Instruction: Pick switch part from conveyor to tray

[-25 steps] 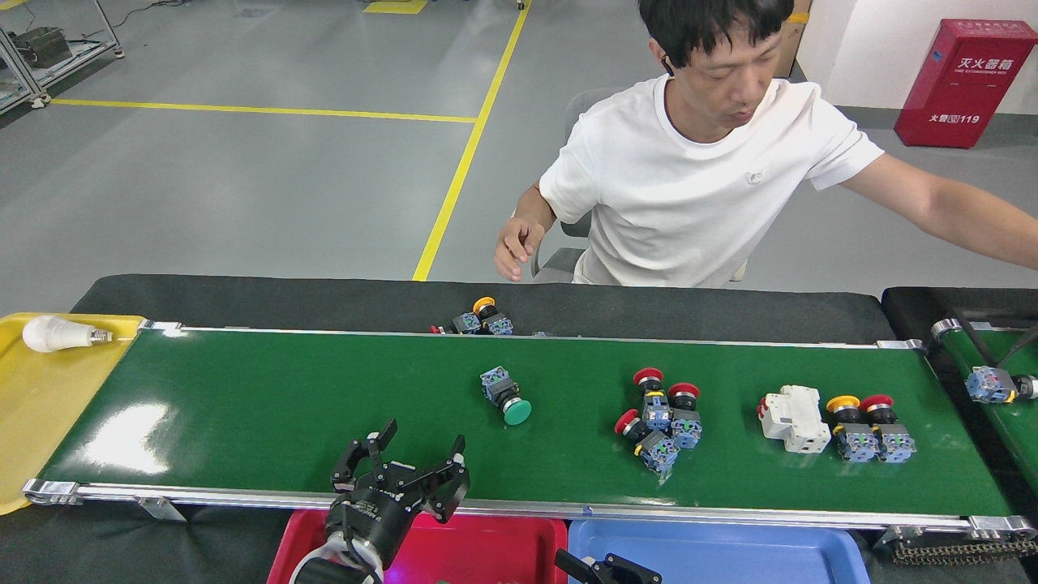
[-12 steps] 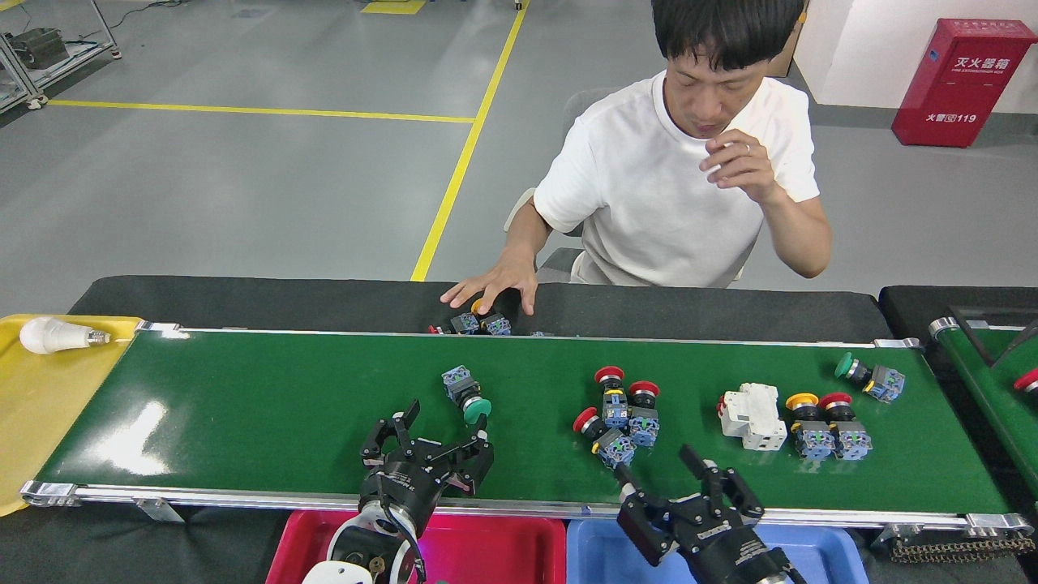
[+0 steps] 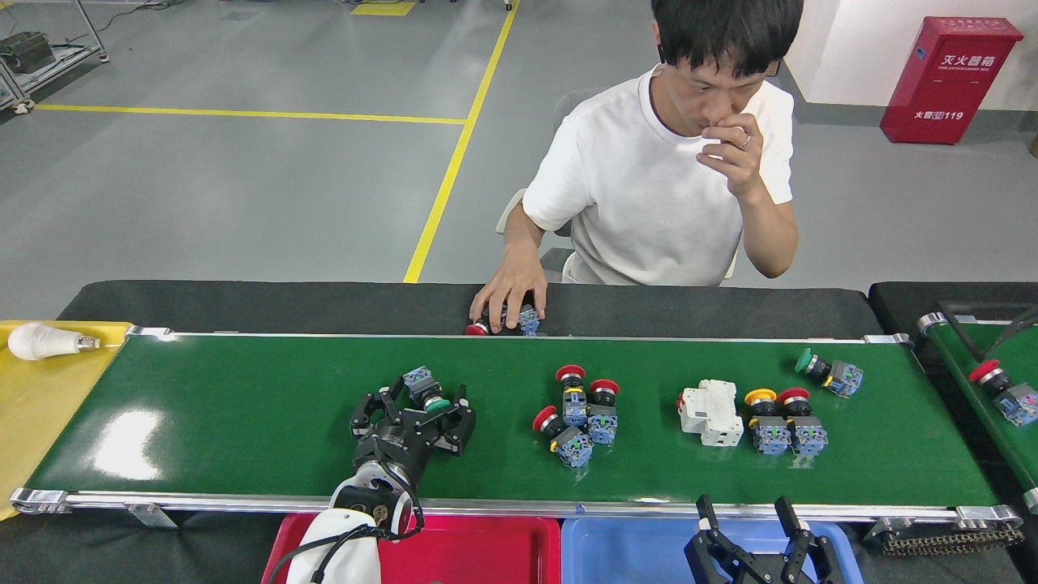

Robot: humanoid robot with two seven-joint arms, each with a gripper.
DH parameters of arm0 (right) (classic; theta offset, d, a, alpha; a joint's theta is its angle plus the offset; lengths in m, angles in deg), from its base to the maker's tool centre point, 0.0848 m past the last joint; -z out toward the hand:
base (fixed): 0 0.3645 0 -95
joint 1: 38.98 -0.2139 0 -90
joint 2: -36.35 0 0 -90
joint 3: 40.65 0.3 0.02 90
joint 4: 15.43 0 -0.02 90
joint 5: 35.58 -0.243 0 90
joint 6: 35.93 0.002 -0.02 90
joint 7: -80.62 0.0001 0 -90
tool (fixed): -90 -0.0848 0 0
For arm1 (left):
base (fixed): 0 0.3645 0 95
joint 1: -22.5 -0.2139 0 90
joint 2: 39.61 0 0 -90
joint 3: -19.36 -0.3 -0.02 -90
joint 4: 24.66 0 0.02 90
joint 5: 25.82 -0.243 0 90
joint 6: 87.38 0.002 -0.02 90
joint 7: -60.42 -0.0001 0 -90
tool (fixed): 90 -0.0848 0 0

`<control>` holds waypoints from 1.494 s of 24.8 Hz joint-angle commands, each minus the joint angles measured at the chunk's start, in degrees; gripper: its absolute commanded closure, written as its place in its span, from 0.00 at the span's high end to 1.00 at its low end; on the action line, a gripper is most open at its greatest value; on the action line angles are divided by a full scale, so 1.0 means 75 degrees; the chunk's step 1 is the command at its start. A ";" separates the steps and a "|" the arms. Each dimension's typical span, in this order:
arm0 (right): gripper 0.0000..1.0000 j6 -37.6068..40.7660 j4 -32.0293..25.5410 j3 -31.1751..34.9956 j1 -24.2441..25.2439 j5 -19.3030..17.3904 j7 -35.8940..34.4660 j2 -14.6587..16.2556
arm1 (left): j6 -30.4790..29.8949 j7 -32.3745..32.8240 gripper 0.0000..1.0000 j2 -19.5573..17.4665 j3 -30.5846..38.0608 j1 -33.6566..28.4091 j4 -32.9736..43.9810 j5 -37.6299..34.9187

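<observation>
The conveyor (image 3: 243,414) is a wide glossy green belt with silver rails. A switch part (image 3: 420,380) with a blue body and green cap lies on it left of centre. My left gripper (image 3: 428,393) reaches over the belt and stands open, one finger on each side of that part. Low at the near rail, my right gripper (image 3: 743,507) stands open over the blue tray (image 3: 632,551) and holds nothing. A red tray (image 3: 478,551) sits beside it, under my left arm.
More parts lie on the belt: three red-capped switches (image 3: 577,410), a white breaker (image 3: 711,414), a yellow and red pair (image 3: 778,422), a green-capped one (image 3: 829,371). A person's hand (image 3: 507,296) rests on parts beyond the far rail. A yellow tray (image 3: 40,405) holds a bulb (image 3: 36,341).
The belt has carried the parts leftward. My left gripper moved forward around the green-capped switch part. My right gripper came into view over the belt, then drew back to the blue tray.
</observation>
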 commanded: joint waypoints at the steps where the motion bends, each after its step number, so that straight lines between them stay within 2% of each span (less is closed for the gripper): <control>1: 0.98 -0.0036 -0.0018 -0.0034 -0.0320 0.0127 0.0539 -0.0026 | -0.0152 -0.0299 0.30 -0.0039 0.0142 0.0159 0.0032 0.0042; 2: 0.98 -0.0036 0.0087 -0.0057 -0.0461 0.0209 0.0785 -0.0038 | -0.0235 -0.0299 0.10 -0.0051 0.0153 0.0159 0.0032 0.0054; 3: 0.98 -0.0048 0.0228 -0.0057 -0.0649 0.0315 0.1078 -0.0108 | -0.0375 -0.0299 0.07 -0.0051 0.0165 0.0159 0.0032 0.0077; 6: 0.98 -0.0176 0.0614 -0.0069 -0.1211 0.0502 0.1430 -0.0319 | -0.0644 -0.0287 0.08 -0.0039 0.0165 0.0054 0.0207 0.0428; 8: 0.98 -0.0634 0.0966 -0.0209 -0.1621 0.0725 0.1430 -0.0389 | -0.0856 -0.0276 0.08 -0.0062 0.0165 -0.0122 0.0665 0.0686; 11: 0.98 -0.1384 0.1610 -0.0666 -0.2277 0.0807 0.1441 -0.0331 | -0.1383 -0.0264 0.10 -0.0215 0.0247 -0.0872 0.1813 0.0757; 13: 0.98 -0.1759 0.2255 -0.0994 -0.2793 0.0807 0.1453 -0.0343 | -0.1606 -0.0252 0.11 -0.0320 0.0341 -0.1716 0.2845 0.0757; 16: 0.98 -0.2017 0.3005 -0.1475 -0.3379 0.0807 0.1453 -0.0401 | -0.1723 -0.0240 0.12 -0.0578 0.0353 -0.2817 0.3805 0.0745; 19: 0.97 -0.2169 0.3298 -0.1873 -0.3613 0.0784 0.1453 -0.0436 | -0.1723 -0.0264 0.13 -0.0801 0.0388 -0.3696 0.4309 0.0733; 21: 0.89 -0.2169 0.3310 -0.1944 -0.3602 0.0772 0.1500 -0.0425 | -0.1723 -0.0299 0.16 -0.0906 0.0388 -0.4141 0.4591 0.0733; 23: 0.79 -0.2087 0.3345 -0.1955 -0.3637 0.0713 0.1594 -0.0401 | -0.1711 -0.0323 0.24 -0.0965 0.0516 -0.4551 0.4848 0.0722; 24: 0.77 -0.2040 0.3345 -0.1967 -0.3637 0.0701 0.1617 -0.0401 | -0.1711 -0.0334 0.33 -0.0976 0.0646 -0.4657 0.4907 0.0722; 25: 0.77 -0.1946 0.3345 -0.2002 -0.3660 0.0701 0.1676 -0.0413 | -0.1723 -0.0334 0.49 -0.0976 0.0786 -0.4751 0.4966 0.0722; 26: 0.78 -0.1900 0.3357 -0.2002 -0.3684 0.0713 0.1793 -0.0436 | -0.1735 -0.0334 0.58 -0.0976 0.0845 -0.4786 0.4966 0.0722; 29: 0.74 -0.1888 0.3345 -0.2073 -0.3813 0.0701 0.2191 -0.0518 | -0.1735 -0.0334 0.74 -0.1082 0.0974 -0.4798 0.4942 0.0722; 31: 0.62 -0.1864 0.3345 -0.2084 -0.3836 0.0701 0.2215 -0.0507 | -0.1781 -0.0358 1.00 -0.1117 0.1032 -0.4798 0.4954 0.0745; 34: 0.49 -0.1653 0.3345 -0.2084 -0.3836 0.0701 0.2203 -0.0483 | -0.1793 -0.0369 1.00 -0.1058 0.1068 -0.4809 0.5036 0.0757; 37: 0.48 -0.1384 0.3204 -0.2073 -0.3824 0.0526 0.2203 -0.0483 | -0.1758 -0.0369 1.00 -0.0976 0.1126 -0.4809 0.5294 0.0804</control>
